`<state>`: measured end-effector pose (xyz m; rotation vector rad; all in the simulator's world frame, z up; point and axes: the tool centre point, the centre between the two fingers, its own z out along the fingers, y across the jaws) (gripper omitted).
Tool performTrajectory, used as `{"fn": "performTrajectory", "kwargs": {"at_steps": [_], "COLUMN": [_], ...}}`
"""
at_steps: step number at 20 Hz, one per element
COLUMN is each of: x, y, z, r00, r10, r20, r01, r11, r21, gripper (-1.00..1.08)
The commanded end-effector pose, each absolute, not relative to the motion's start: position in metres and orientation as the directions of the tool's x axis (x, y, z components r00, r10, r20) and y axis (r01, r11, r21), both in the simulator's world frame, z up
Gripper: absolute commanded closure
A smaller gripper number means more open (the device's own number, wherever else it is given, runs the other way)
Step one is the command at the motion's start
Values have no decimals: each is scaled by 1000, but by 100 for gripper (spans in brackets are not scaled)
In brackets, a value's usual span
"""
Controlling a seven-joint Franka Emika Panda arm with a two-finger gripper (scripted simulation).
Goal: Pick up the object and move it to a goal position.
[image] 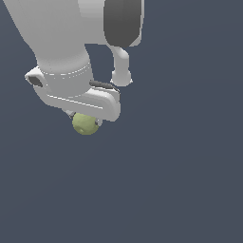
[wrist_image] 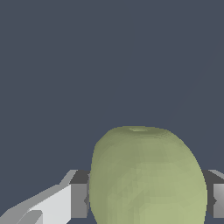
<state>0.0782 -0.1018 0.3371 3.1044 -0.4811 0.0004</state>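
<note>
**Yellow-green ball pinched in the gripper**

Starting at the upper left of the exterior view, we are seeing the white arm (image: pixel 61 42) sloping down from the top edge toward the middle left of the frame. Its wide white hand is ending a little left of centre, and the gripper (image: pixel 85 118) is pointing down beneath it. The ball (image: pixel 85 124) is showing just under the hand, left of centre and slightly above the middle of the frame, with its top tucked against the hand's underside. The fingers themselves are mostly hidden there by the hand and the ball. To the right of the hand, a dark grey part of the arm (image: pixel 122 21) is sitting at the top centre. The rest of the frame is plain dark blue-grey background (image: pixel 190 166).

In the wrist view, we are seeing the gripper (wrist_image: pixel 148 197) closing on the ball (wrist_image: pixel 146 175), which is filling the picture between the two fingers. One grey finger pad (wrist_image: pixel 79 199) is touching one side of the ball, and the other pad (wrist_image: pixel 217 199) is touching the opposite side at the picture's edge. The ball's skin is looking faintly mottled, with a small dimple at its far end.
</note>
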Motion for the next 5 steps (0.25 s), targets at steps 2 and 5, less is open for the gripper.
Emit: {"fn": "performTrajectory", "kwargs": {"at_steps": [2,5], "x": [81,81], "y": [-103,-103], "z": [341,342], "r00": [953,953], "r10": [-302,-302], "r20": [0,0], "r01": [-302,-302], "r11": [-953,-953], "r21": [0,0], "gripper": [108,108]}}
